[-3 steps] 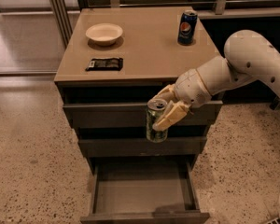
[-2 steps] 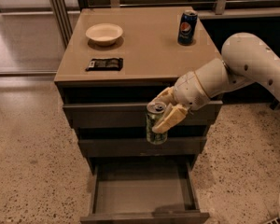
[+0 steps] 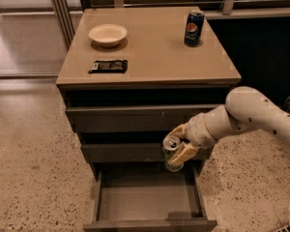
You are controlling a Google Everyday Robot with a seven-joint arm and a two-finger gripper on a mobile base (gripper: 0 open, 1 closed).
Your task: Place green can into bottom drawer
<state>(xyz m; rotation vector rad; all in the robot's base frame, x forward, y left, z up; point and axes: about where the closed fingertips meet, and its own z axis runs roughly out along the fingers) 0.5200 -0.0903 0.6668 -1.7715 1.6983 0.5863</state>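
The green can (image 3: 171, 153), slim with a silver top, is held upright in my gripper (image 3: 180, 145). The gripper's tan fingers (image 3: 186, 152) are shut on its sides. The can hangs in front of the middle drawer front, just above the back right part of the bottom drawer (image 3: 145, 199). The bottom drawer is pulled open and its flat floor shows nothing in it. My white arm comes in from the right.
On the cabinet top (image 3: 150, 47) are a white bowl (image 3: 108, 34), a black packet (image 3: 108, 65) and a blue Pepsi can (image 3: 194, 28). The two upper drawers are shut. Speckled floor lies to both sides.
My gripper with the green can has moved lower and a little to the right, down toward the open bottom drawer.
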